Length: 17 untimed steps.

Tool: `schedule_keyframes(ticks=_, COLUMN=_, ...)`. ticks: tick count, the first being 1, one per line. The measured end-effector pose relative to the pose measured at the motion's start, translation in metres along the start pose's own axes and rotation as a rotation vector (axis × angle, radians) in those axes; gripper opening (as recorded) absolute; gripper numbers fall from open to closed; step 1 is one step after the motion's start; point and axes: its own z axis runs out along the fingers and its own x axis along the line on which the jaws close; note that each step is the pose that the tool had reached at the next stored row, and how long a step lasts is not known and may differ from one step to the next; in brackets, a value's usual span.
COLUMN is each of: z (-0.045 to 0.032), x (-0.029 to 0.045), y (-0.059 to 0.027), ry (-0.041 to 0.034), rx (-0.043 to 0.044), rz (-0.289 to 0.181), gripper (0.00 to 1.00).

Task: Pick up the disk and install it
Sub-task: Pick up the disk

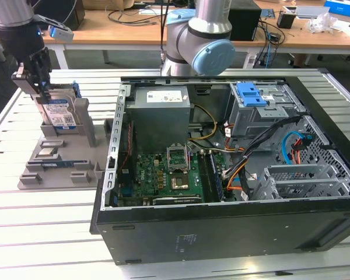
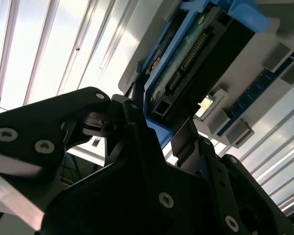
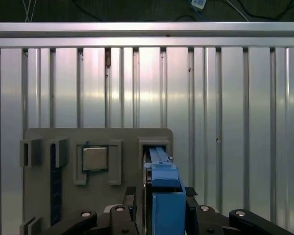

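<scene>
Exterior view: the disk (image 1: pixel 59 111) is being held upright on edge at the grey holder (image 1: pixel 32 178) on the slatted table (image 1: pixel 23 233), at the exterior view's left and well apart from the open computer case (image 1: pixel 221 233). It is being straddled at its upper corner by the gripper (image 1: pixel 44 92). Because the grip is being taken near one corner and not at mid-edge, the disk could, as a judgement, be tilted and jammed against the holder's slot walls. It could also be lost from the pads, since the smooth plastic frame is offering little friction. Second wrist view: the black fingers (image 2: pixel 132 122) are being seen on either side of the disk (image 2: pixel 201 58), and its blue carrier frame and connector edge are being shown reaching beyond the fingertips. The jaws are not being pressed against both its faces, with a gap visible beside one finger. First wrist view: the disk (image 3: pixel 165 196) is being viewed edge-on, and its blue frame is being flanked closely by the two fingers (image 3: pixel 130 198), so it is lying directly between them. Its lower edge is being seated in the holder (image 3: pixel 39 134). A processor chip (image 3: pixel 95 158) is being stored in the neighbouring pocket, just beside the disk and apart from it.
</scene>
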Motion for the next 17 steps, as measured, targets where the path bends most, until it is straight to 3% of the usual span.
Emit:
schedule_keyframes(ticks=8, z=0.0009, x=0.0000, y=0.0000, ry=0.0000, rx=0.0000, rz=-0.001, gripper=0.48)
schedule_keyframes(ticks=10, z=0.0009, x=0.0000, y=0.0000, ry=0.0001, rx=0.0000, rz=-0.001, gripper=0.46)
schedule_keyframes(ticks=12, z=0.0010, x=0.0000, y=0.0000, ry=0.0001, rx=-0.0001, rz=-0.001, gripper=0.36)
schedule_keyframes(ticks=17, z=0.0013, x=0.0000, y=0.0000, ry=0.0001, rx=0.0000, rz=-0.002, gripper=0.36)
